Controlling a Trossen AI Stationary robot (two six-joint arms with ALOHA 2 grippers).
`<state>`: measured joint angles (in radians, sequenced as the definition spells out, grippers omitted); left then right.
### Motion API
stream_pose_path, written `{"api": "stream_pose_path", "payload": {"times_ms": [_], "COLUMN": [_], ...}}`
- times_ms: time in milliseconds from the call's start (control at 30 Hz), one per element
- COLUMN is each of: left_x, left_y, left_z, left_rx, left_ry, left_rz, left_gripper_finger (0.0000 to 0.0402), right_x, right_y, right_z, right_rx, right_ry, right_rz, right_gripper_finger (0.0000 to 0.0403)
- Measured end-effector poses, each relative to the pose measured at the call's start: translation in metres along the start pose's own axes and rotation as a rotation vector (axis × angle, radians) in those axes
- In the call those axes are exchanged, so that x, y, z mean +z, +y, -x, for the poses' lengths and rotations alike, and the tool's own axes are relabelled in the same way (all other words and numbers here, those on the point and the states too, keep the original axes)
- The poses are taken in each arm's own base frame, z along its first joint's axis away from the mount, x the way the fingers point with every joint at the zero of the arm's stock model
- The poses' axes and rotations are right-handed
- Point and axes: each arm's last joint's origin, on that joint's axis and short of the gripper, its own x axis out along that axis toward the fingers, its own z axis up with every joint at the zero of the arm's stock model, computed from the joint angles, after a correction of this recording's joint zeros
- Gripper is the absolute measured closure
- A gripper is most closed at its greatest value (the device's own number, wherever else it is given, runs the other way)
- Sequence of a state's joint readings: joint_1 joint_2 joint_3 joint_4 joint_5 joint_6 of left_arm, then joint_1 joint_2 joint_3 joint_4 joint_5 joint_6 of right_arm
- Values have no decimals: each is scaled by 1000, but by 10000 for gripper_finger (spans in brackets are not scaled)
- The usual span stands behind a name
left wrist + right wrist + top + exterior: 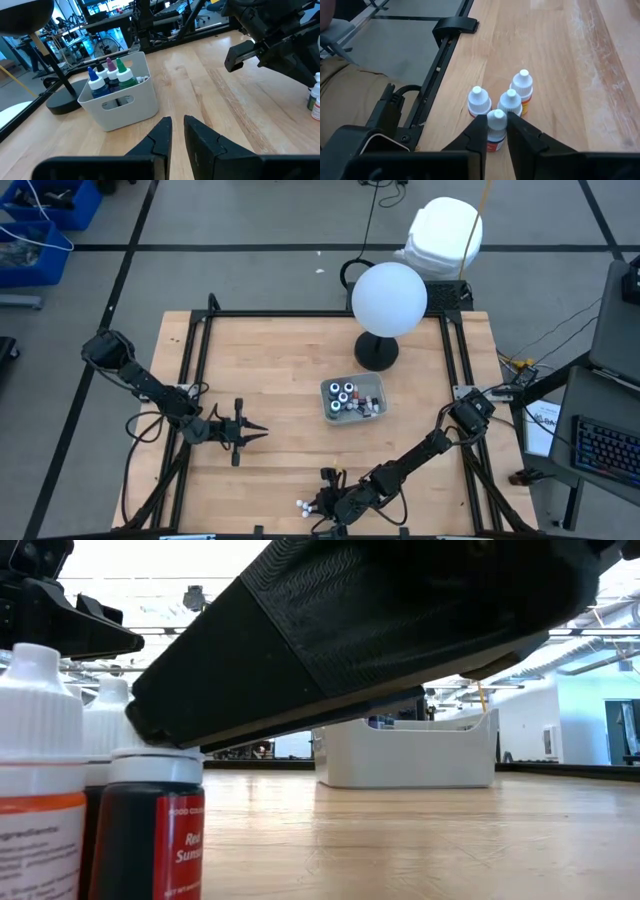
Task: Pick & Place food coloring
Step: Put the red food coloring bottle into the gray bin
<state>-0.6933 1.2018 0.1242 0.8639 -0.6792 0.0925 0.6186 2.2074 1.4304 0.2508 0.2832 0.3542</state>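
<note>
The left pincer [255, 432] hangs over the left half of the counter [280, 370], pointing toward the middle; its fingers [159, 137] stand close together with a thin gap and nothing between them. Right of it, near the counter's centre, sits a tray [329, 406] holding several bottles [349, 395]; the left wrist view shows blue, purple and green caps standing up in it [111, 75]. Just behind the tray stands a lamp [389, 300] with a round white globe on a black base.

At the counter's near edge, below and a little left of the tray, four more white-capped bottles stand in a tight cluster [501, 105]. The right pincer [495, 131] is down on this cluster, its fingers [476, 132] pinching the nearest bottle [496, 127] on either side at the cap. The other three stand upright, touching or just beside it. In the low view one has a red label [165, 830], and another an orange band [40, 810].
</note>
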Motion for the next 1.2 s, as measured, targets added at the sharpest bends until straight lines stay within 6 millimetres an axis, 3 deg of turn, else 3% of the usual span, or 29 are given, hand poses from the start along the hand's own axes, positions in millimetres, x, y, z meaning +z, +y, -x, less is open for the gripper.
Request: {"api": "stream_pose_path", "payload": {"times_ms": [467, 1200], "left_x": [0, -1], "left_y": [0, 0], "left_z": [0, 0], "left_rx": [0, 0], "left_ry": [0, 6], "left_rz": [0, 14], "left_gripper_finger": [344, 344], "right_x": [4, 44], "right_y": [2, 9], "right_z": [4, 58], "right_rx": [6, -117], "right_ry": [-9, -35], "right_rz": [32, 175], "right_gripper_finger": [363, 361]}}
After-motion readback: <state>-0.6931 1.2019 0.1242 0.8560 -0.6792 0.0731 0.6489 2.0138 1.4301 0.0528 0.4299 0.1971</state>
